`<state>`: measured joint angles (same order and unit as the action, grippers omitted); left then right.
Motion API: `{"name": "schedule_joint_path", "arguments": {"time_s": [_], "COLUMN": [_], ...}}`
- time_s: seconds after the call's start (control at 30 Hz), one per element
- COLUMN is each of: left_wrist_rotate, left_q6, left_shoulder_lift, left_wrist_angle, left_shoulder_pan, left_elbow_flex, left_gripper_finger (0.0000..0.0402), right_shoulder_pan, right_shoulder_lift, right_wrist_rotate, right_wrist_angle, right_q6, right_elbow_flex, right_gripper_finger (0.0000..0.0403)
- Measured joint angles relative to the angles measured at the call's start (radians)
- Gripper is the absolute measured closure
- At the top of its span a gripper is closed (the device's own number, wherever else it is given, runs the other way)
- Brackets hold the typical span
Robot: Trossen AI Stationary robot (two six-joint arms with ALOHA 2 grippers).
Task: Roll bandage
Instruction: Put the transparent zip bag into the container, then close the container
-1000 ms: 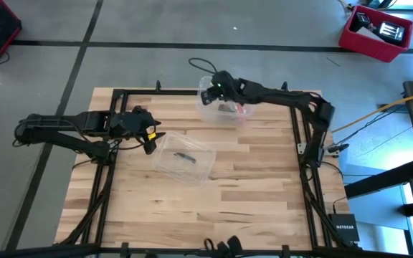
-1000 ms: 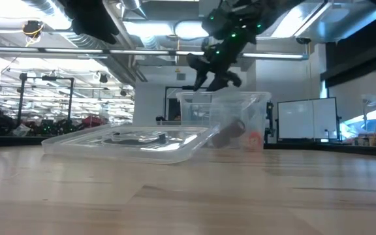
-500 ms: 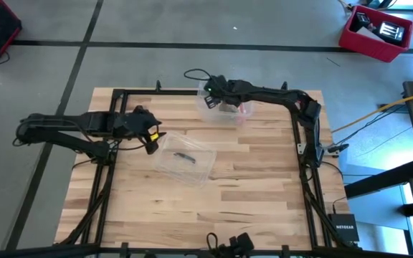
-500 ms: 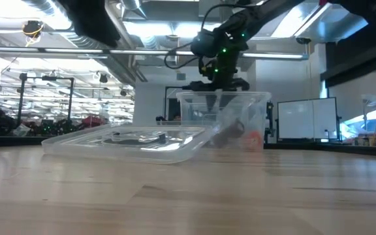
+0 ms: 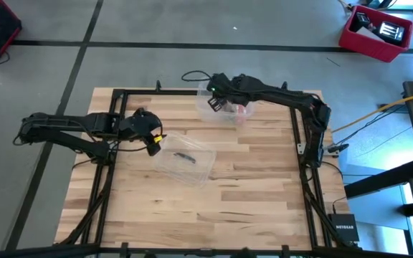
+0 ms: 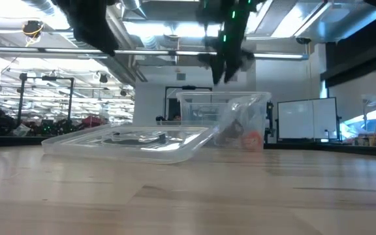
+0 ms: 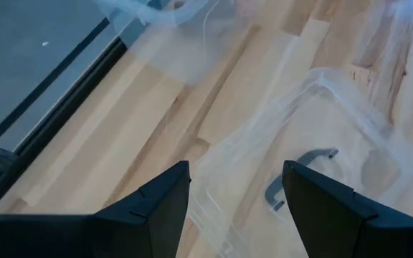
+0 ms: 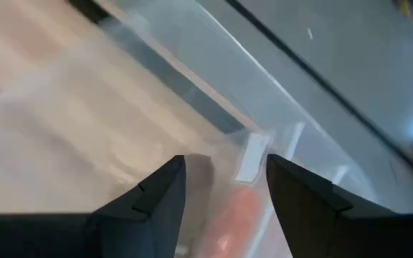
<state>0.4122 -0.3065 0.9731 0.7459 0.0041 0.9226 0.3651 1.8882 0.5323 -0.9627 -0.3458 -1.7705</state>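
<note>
The bandage (image 6: 229,136), a dark shape inside the clear box (image 5: 224,107) at upper centre, is not yet taken out. The right hand (image 5: 214,102) hovers above, open and empty; the left hand (image 5: 154,140) waits open at centre left, over the lid (image 5: 185,158).

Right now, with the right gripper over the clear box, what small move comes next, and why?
Probably lower the right gripper, fingers apart and empty, straight down into the clear plastic box: the brown bandage roll lies on its floor beside something red, not yet grasped.
</note>
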Motion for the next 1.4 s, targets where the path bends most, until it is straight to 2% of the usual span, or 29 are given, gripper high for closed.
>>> {"name": "schedule_joint_path", "arguments": {"time_s": [0.17, 0.37, 0.53, 0.67, 0.8, 1.0, 1.07, 1.23, 1.4], "left_wrist_rotate": [0.002, 0.005, 0.004, -0.011, 0.01, 0.008, 0.006, -0.013, -0.084], "left_q6": [0.001, -0.133, -0.289, -0.37, -0.364, -0.367, -0.372, -0.383, -0.376], "left_shoulder_lift": [-0.019, -0.094, -0.137, -0.13, -0.131, -0.131, -0.131, -0.131, -0.131], "left_wrist_angle": [0.029, 0.008, 0.002, -0.004, 0.001, -0.006, -0.006, -0.071, -0.231], "left_shoulder_pan": [-0.026, -0.05, -0.05, -0.05, -0.05, -0.044, -0.039, -0.034, -0.034], "left_elbow_flex": [-0.042, -0.184, -0.281, -0.337, -0.364, -0.374, -0.391, -0.459, -0.541], "left_gripper_finger": [0.0188, 0.0188, 0.0188, 0.0188, 0.0188, 0.0188, 0.0188, 0.0188, 0.0188], "right_shoulder_pan": [-0.145, -0.388, -0.578, -0.678, -0.707, -0.696, -0.696, -0.699, -0.699], "right_shoulder_lift": [-0.088, -0.102, -0.1, -0.1, -0.1, -0.1, -0.1, -0.1, -0.094], "right_wrist_rotate": [0.039, 0.06, 0.061, 0.063, 0.009, -0.005, -0.026, -0.028, -0.027], "right_wrist_angle": [-0.075, -0.179, -0.024, 0.211, 0.492, 0.979, 1.091, 1.163, 1.167], "right_q6": [0.103, 0.087, 0.066, 0.019, -0.129, -0.416, -0.501, -0.648, -0.668], "right_elbow_flex": [-0.018, -0.009, 0.113, 0.286, 0.481, 0.756, 0.826, 0.919, 0.946], "right_gripper_finger": [0.0205, 0.0205, 0.0205, 0.0205, 0.0205, 0.0205, 0.0205, 0.0205, 0.0205]}}
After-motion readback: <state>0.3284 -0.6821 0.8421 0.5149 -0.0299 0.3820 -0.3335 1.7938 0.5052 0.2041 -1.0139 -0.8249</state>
